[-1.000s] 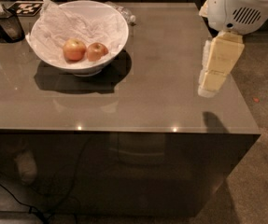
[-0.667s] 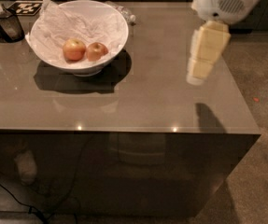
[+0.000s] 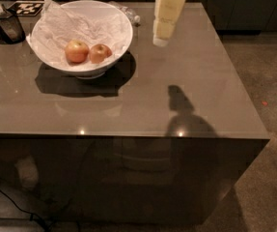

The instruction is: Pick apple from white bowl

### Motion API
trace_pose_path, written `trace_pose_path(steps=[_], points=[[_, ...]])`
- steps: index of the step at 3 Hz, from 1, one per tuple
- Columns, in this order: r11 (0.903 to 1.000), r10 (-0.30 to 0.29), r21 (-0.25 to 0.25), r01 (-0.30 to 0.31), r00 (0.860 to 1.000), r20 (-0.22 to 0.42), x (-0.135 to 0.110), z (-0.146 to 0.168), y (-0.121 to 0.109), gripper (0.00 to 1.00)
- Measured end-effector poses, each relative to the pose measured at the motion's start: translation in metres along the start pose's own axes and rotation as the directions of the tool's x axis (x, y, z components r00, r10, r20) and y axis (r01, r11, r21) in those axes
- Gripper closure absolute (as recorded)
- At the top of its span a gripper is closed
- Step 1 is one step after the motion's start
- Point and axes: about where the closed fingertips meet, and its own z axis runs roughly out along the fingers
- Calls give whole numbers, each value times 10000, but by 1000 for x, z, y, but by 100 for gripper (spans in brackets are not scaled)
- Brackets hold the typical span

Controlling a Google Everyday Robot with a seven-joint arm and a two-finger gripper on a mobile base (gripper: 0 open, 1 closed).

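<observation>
The white bowl (image 3: 116, 25), wide and lined with crumpled white paper, stands at the back left of the grey table. Two apples lie side by side in it. The apple (image 3: 100, 53) is the smaller, darker red one on the right. It touches a larger apple with orange-yellow patches (image 3: 76, 51) on its left. My gripper (image 3: 161, 38), cream-coloured, hangs down from the top edge of the view. It is in the air above the table, to the right of the bowl and well apart from the apples. It holds nothing that I can see.
A small dark container with a utensil (image 3: 5, 24) stands at the far left, beside a black-and-white marker tile (image 3: 26, 7). A small clear object (image 3: 131, 16) lies behind the bowl. The table's right edge (image 3: 239, 76) drops to the floor.
My gripper has moved left and toward the back of the table, from near the right edge to just right of the bowl. The bowl and apples have not moved.
</observation>
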Motion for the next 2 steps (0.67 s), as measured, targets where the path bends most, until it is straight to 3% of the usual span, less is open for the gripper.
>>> trace_pose_path(steps=[2], points=[[9983,-195,570,156,9975,686,-24,-1,-19,0]])
